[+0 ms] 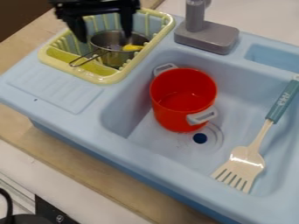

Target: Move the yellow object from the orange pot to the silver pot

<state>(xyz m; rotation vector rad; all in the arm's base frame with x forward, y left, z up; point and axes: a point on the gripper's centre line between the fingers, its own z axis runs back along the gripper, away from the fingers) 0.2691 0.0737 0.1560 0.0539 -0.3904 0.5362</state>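
Inside the silver pot [113, 57] lies the yellow object [133, 47], while the claw [104, 36] hangs above with fingers spread.

Wood-toned tabletop [17, 127] cutting diagonally across the lower left, a white surface [46, 173] running alongside! Black cable [8, 203] curving at the left edge, dark brown area [23, 15] up top left, pale surface [257, 17] upper right.

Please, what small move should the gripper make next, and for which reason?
Probably it should rise straight up, away from the dish rack. The yellow object already lies in the silver pot, as the task wants, and the gripper hangs above with its fingers spread apart, so no further grasp seems needed.
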